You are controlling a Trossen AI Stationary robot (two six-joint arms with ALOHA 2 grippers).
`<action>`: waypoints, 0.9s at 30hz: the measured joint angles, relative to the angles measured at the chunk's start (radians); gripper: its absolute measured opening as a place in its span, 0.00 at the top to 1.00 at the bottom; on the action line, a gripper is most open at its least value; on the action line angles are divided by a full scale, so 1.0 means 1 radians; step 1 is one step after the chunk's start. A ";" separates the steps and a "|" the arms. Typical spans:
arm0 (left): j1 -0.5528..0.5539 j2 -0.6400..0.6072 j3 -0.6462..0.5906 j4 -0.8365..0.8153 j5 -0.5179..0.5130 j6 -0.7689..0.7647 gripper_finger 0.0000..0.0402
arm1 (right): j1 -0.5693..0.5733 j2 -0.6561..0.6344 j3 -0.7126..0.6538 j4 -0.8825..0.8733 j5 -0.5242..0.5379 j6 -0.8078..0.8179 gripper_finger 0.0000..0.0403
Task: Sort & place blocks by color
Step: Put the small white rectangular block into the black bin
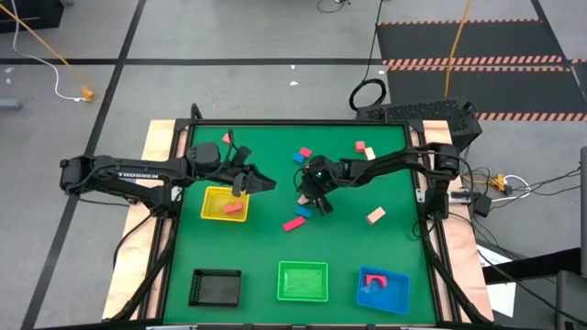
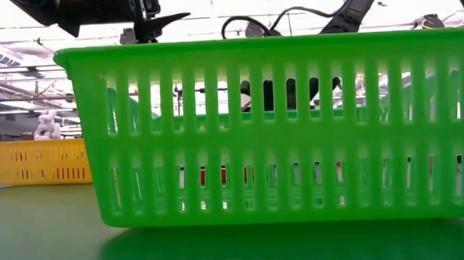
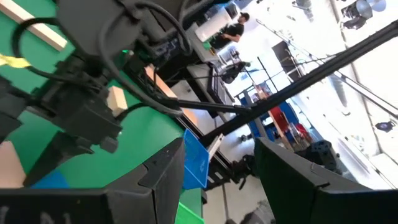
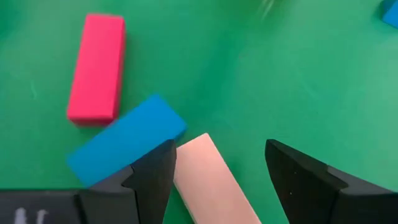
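Note:
Small blocks lie flat on the green mat. In the right wrist view a pale pink bar [image 4: 211, 186] lies between the fingers of my open right gripper [image 4: 217, 168], with a blue bar [image 4: 124, 146] and a red-pink bar [image 4: 96, 68] just beside it. From above, my right gripper [image 1: 315, 200] points down at this cluster [image 1: 300, 215] at the table's middle. My left gripper [image 1: 263, 183] hovers open and empty by the yellow tray [image 1: 213, 211], which holds a red block [image 1: 234, 207]. Its fingers [image 3: 165, 171] show nothing between them. My right gripper comes from above, pointing down, with one finger [image 4: 152, 174] right beside the pale pink bar's long edge [image 4: 186, 168] and the other standing off it. The bar lies flat on the mat. Whether the near finger touches it, I cannot tell.
Loose blocks lie toward the far edge: blue and red [image 1: 304, 156], red [image 1: 360, 146], cream [image 1: 370, 154], pink [image 1: 227, 137]; a cream one [image 1: 375, 215] sits right of centre. Along the near edge stand the black tray [image 1: 216, 287], green tray [image 1: 303, 280] and blue tray [image 1: 396, 291] holding red pieces.

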 joint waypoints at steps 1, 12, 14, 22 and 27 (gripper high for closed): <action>0.000 0.000 0.000 0.000 0.006 0.000 0.51 | -0.001 0.005 0.006 -0.018 -0.002 -0.009 0.40; 0.000 0.000 0.000 -0.002 0.051 0.037 0.51 | -0.001 0.014 0.002 -0.054 0.000 0.171 0.40; 0.000 0.000 0.000 -0.002 0.051 0.043 0.51 | -0.001 0.006 0.002 -0.052 0.004 0.244 0.40; 0.000 0.000 0.000 -0.002 0.059 0.060 0.51 | -0.019 -0.074 -0.006 -0.074 -0.039 0.287 0.40; 0.001 0.000 0.001 -0.002 0.072 0.064 0.51 | -0.032 -0.082 -0.004 -0.118 -0.041 0.196 0.40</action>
